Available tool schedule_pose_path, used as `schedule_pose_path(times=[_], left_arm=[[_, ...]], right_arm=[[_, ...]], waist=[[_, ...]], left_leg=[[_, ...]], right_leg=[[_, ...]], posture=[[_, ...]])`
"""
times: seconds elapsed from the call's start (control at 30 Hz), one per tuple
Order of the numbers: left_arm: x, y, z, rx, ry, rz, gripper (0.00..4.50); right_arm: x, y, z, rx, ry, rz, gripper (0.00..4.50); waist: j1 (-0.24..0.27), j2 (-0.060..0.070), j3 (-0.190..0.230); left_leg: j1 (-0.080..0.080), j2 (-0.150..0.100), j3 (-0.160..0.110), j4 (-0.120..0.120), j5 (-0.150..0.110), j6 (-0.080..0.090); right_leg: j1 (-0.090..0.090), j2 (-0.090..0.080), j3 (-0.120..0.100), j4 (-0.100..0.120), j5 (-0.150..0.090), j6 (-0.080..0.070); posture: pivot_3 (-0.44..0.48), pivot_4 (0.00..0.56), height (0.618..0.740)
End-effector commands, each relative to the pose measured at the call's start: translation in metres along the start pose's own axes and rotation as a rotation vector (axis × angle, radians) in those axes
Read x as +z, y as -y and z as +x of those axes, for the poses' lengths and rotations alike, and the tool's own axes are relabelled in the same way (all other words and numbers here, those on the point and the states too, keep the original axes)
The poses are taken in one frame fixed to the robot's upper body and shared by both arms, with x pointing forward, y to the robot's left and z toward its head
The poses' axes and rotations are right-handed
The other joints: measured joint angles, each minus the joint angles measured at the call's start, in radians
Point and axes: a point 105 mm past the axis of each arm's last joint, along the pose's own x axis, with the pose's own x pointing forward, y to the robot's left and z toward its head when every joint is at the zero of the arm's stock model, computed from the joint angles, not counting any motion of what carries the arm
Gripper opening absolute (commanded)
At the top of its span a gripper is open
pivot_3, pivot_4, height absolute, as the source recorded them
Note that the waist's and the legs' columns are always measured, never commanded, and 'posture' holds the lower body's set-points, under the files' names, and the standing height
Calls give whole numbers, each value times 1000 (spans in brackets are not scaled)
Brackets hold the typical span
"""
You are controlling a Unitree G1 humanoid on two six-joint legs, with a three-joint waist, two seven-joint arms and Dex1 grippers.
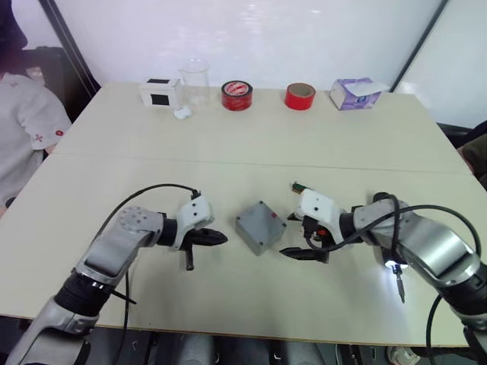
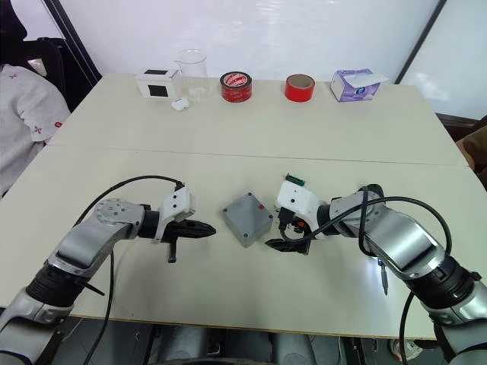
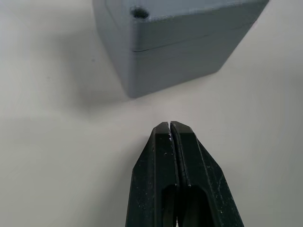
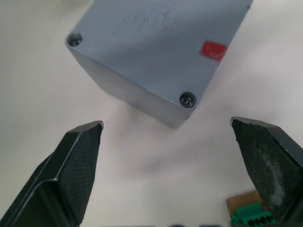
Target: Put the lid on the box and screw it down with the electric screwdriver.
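The grey box (image 1: pixel 260 226) stands in the middle of the table with the lid (image 4: pixel 156 52) on top of it; a seam runs between them. The lid carries a small red mark, and a screw head sits in its near corner hole (image 4: pixel 188 99). Just left of the box, my left gripper (image 1: pixel 221 238) is shut and empty, its tip pointing at the box's side. My right gripper (image 1: pixel 289 236) is open just right of the box, touching nothing. Below my right forearm, the electric screwdriver's lit tip and thin bit (image 1: pixel 400 287) show; its body is hidden.
A small green connector (image 1: pixel 297 186) lies behind my right gripper. Along the far edge stand a white box with a black square (image 1: pixel 160 92), a clear beaker (image 1: pixel 195 80), two red tape rolls (image 1: pixel 237 96), and a tissue pack (image 1: pixel 355 93). A person in white (image 1: pixel 23 129) sits at the left.
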Motion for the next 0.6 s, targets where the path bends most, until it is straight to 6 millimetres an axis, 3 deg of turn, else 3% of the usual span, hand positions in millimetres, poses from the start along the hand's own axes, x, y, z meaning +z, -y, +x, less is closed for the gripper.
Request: schedule_pose_path(times=[0.03, 0.3, 0.6], left_arm=[[13, -2, 6, 23, 44, 31, 0], [22, -19, 15, 66, 65, 59, 0], [26, -19, 19, 59, 76, 70, 0]], right_arm=[[10, -4, 2, 26, 30, -49, 4473], [19, -31, 7, 133, 83, 22, 4473], [17, -38, 5, 122, 84, 58, 4473]], waist=[[0, 0, 0], [1, 0, 0], [0, 0, 0]], left_leg=[[0, 0, 0, 0, 0, 0], [0, 0, 0, 0, 0, 0], [0, 0, 0, 0, 0, 0]], right_leg=[[0, 0, 0, 0, 0, 0], [0, 0, 0, 0, 0, 0], [0, 0, 0, 0, 0, 0]], posture=[[0, 150, 740], [0, 150, 740], [0, 150, 740]])
